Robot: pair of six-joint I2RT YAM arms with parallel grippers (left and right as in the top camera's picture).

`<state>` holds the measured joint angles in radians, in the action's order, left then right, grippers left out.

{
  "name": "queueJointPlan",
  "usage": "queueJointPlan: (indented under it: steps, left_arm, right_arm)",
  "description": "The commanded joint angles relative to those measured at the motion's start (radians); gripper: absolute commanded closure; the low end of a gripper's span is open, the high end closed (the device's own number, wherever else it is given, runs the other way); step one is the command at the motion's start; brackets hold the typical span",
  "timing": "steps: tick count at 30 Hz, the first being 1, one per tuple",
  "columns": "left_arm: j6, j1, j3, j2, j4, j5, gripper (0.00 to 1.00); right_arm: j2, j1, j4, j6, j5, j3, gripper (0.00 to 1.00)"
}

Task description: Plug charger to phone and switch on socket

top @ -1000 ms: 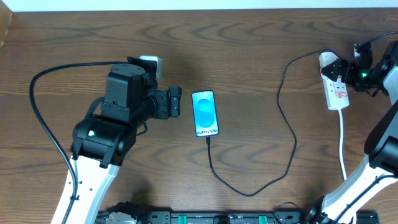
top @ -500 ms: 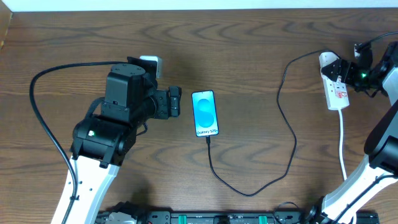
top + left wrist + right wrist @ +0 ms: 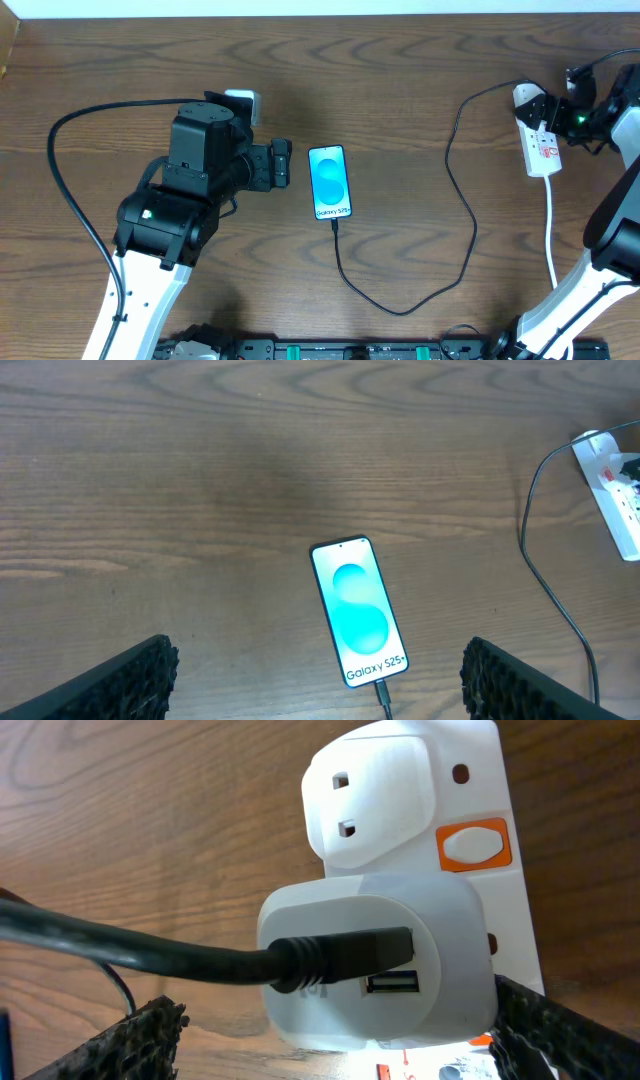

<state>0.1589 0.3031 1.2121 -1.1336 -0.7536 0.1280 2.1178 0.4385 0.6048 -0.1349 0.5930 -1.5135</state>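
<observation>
Right end effector (image 3: 342,1028), spread wide and empty, hovers over the narrow white plastic power strip (image 3: 400,770). Its small orange switch (image 3: 473,845), just ahead, looks stiff and probably needs a firm fingertip press. Left end effector (image 3: 282,163), also wide, sits beside the slim blue-screened phone (image 3: 330,183), where the limp thin black cable (image 3: 406,312) appears plugged in.

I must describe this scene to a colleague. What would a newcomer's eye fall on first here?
First the phone, its blue screen glowing at the middle of the dark wooden table. Next the black charger cable, looping from the phone's lower edge to the white power strip at the far right. In the right wrist view, a white adapter plugged into that strip fills the picture.
</observation>
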Motion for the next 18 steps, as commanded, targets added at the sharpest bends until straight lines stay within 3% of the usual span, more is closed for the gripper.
queueJointPlan:
  steps: [1,14,18]
  left_arm:
    - [-0.009,-0.004,0.003,-0.003,-0.002,-0.010,0.09]
    - [-0.009,-0.004,0.003,-0.003,-0.002,-0.010,0.09]
    - [-0.009,-0.004,0.003,-0.003,-0.002,-0.010,0.09]
  right_arm:
    - [0.014,-0.054,0.018,0.027,0.064,0.053,0.08]
    - [0.014,-0.053,-0.049,0.070,0.066,0.167,0.08]
    - [0.014,-0.043,-0.042,0.116,-0.027,0.153,0.08]
